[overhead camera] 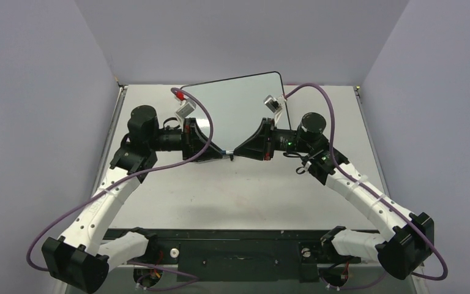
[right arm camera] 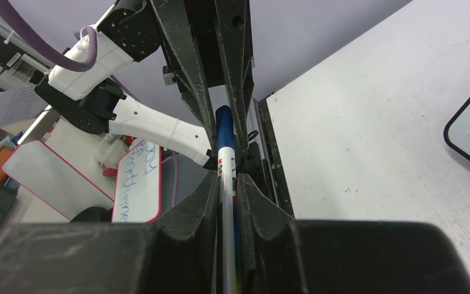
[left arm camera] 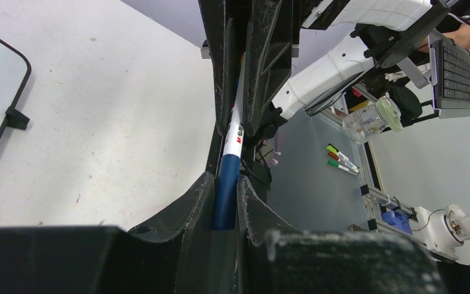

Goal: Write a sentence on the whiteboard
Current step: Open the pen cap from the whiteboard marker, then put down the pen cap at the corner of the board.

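Two claws meet above the bench (overhead camera: 220, 196): left claw (left arm camera: 226, 202) pinches the marker's (left arm camera: 233, 131) blue cap, right claw (right arm camera: 226, 190) its white barrel, whose red print is unreadable. The whiteboard (overhead camera: 238, 104) sits behind them at the far edge.

The blue-capped white marker (left arm camera: 235, 131) bears red lettering, and the glossy white whiteboard (overhead camera: 238, 104) has a thin black rim.

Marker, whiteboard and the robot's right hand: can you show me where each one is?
marker (left arm camera: 227, 184), left wrist view, on its blue cap.
whiteboard (overhead camera: 235, 107), top view, on its bare face.
right hand (overhead camera: 238, 152), top view, between its fingertips, shut on the marker.
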